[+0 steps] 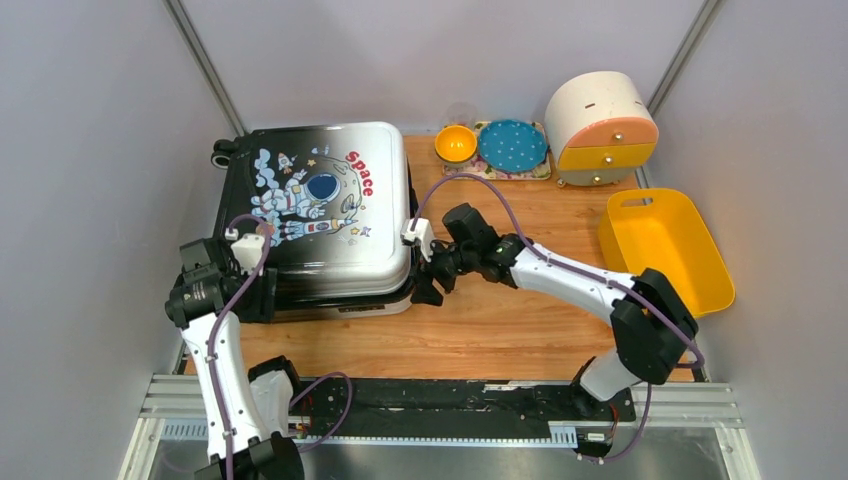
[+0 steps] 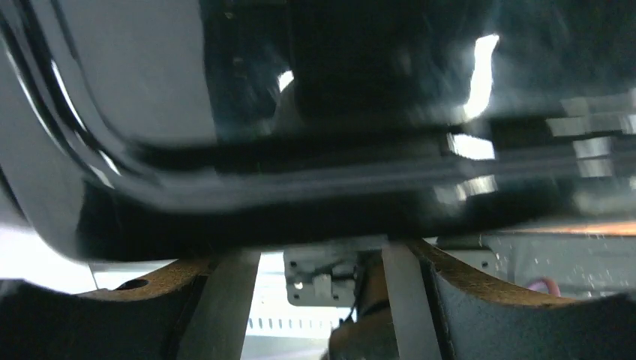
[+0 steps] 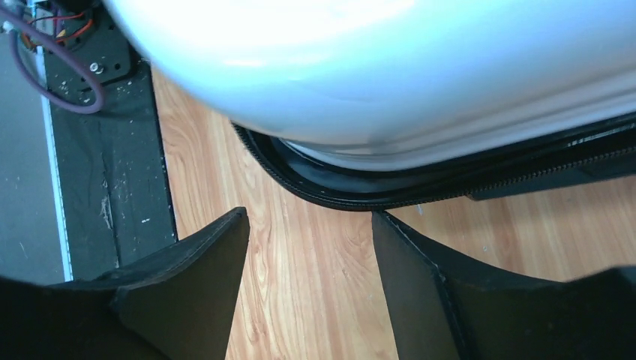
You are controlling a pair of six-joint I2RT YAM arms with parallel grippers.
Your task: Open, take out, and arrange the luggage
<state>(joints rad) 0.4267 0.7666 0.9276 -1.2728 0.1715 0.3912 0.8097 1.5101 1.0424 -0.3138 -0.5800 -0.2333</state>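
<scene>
Top external view: the luggage [image 1: 320, 200] lies flat on the left rear part of the table [image 1: 500, 330], astronaut print up, its wheels at the far left corner.
Shell: both halves lie together, so nothing has been taken out yet.
Seam: my right wrist view shows the pale upper shell over a black trim with zip teeth and a dark line between them. I cannot tell whether the zip is fully undone.
Left gripper [image 2: 319, 259]: at the case's near left corner, jaws parted and nothing between them. The dark edge of the case fills the blurred view just ahead.
Right gripper [image 3: 309, 217]: at the near right corner, well above the wood, jaws parted and empty, with the rounded corner just beyond the fingertips.
Step in hand: opening, as I judge it. I have both tools at the near edge, one per corner, ready to work on the lid.
Next move calls for: getting a finger into or under the seam at each corner and raising both sides evenly, so the lid swings back toward the far edge without dragging the whole case.
Watch for: a smooth curved shell gives little to grip, and the case may slide on the table.
Surroundings: an orange bowl [image 1: 455, 143] and a blue plate [image 1: 512, 145] sit behind, a round drawer box [image 1: 600, 125] further right, and a yellow bin [image 1: 665, 250] at the right side.
</scene>
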